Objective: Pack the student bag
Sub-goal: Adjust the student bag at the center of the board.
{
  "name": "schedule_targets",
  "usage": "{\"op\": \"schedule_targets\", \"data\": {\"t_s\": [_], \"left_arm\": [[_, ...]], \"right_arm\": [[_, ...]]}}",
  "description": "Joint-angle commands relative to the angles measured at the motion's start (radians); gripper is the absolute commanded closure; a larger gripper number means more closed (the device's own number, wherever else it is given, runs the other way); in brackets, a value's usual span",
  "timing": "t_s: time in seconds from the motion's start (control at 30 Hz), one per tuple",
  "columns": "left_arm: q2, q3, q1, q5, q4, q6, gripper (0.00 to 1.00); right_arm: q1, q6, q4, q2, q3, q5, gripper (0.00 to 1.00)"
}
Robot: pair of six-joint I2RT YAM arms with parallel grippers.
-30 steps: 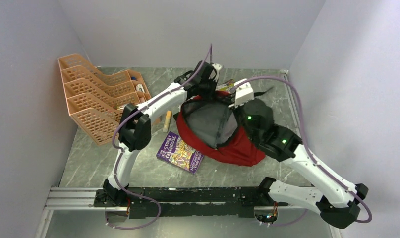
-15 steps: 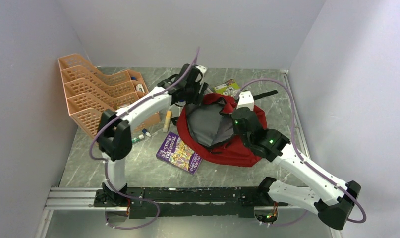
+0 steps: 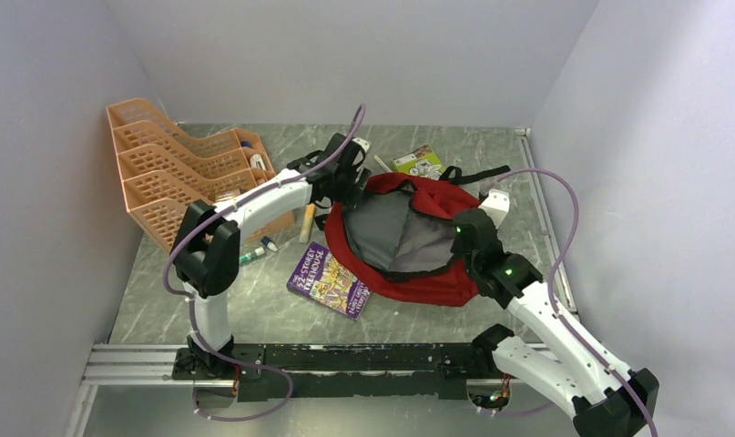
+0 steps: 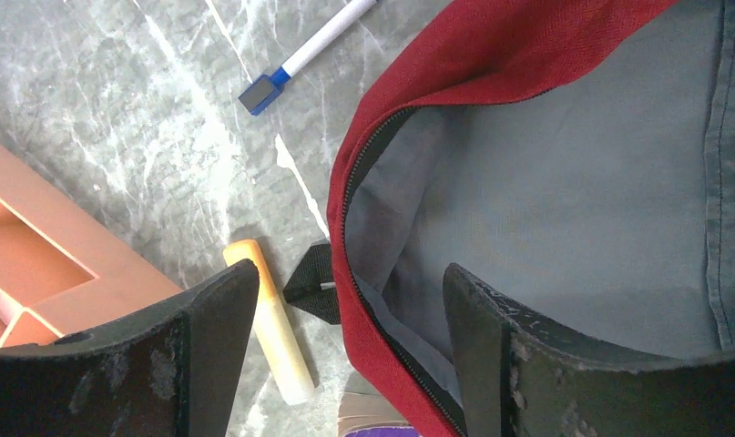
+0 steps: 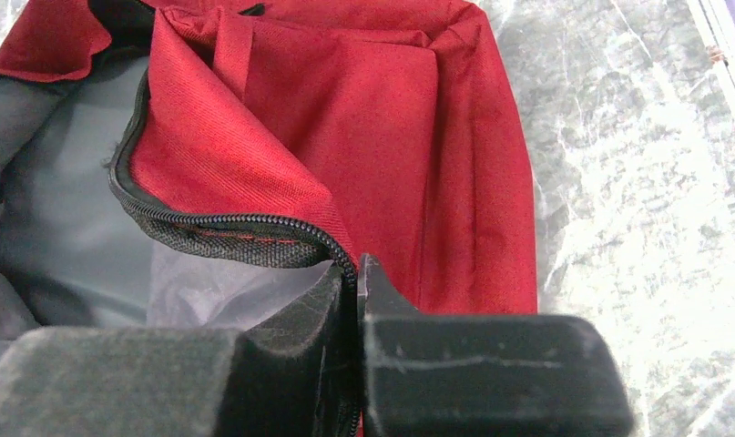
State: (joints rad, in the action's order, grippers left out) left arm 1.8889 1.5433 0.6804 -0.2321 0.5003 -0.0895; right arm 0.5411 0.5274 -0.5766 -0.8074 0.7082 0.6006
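On the middle of the grey surface (image 3: 209, 305) lies the student bag (image 3: 423, 287), red, open, grey inside. An orange tray rack (image 3: 163, 182) stands far left. A purple book (image 3: 331, 280) lies just beside the bag. The left end effector (image 4: 345, 300) gapes wide around the bag's rim. The right end effector (image 5: 356, 273) pinches its zipper edge. A yellow stick (image 4: 268, 328) and a pen (image 4: 309, 50) lie nearby.

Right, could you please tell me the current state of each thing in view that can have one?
student bag: unzipped, mouth open, grey lining showing.
left gripper: open, fingers either side of the bag's rim, not gripping.
right gripper: shut on the bag's zipper edge.
book: closed, lying flat, cover up.
pen: cap on.
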Motion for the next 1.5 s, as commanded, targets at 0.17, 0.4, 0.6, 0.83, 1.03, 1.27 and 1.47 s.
{"op": "schedule_targets", "data": {"t_s": [0.17, 0.4, 0.6, 0.83, 1.03, 1.27, 1.47], "left_arm": [[0.046, -0.008, -0.006, 0.069, -0.002, 0.013, 0.24], [0.082, 0.005, -0.004, 0.099, 0.019, 0.008, 0.45], [0.063, 0.047, -0.004, 0.143, 0.057, 0.002, 0.93], [-0.118, -0.024, -0.005, 0.19, 0.017, -0.041, 0.95], [-0.253, -0.052, -0.014, 0.116, 0.014, -0.135, 0.57], [-0.366, -0.099, -0.011, 0.274, -0.143, -0.212, 0.48], [-0.33, -0.211, 0.042, 0.452, -0.385, -0.015, 0.48]], "right_arm": [[-0.007, -0.119, 0.156, 0.007, 0.091, -0.088, 1.0], [-0.007, -0.25, 0.179, -0.113, 0.314, -0.193, 1.0], [-0.008, -0.33, 0.158, -0.245, 0.472, -0.151, 1.0], [-0.037, -0.376, 0.024, -0.355, 0.624, -0.137, 1.0], [-0.047, -0.409, 0.016, -0.304, 0.573, -0.203, 1.0], [-0.047, -0.375, 0.041, -0.185, 0.405, -0.299, 1.0], [-0.048, -0.329, 0.003, -0.137, 0.393, -0.34, 1.0]]}}
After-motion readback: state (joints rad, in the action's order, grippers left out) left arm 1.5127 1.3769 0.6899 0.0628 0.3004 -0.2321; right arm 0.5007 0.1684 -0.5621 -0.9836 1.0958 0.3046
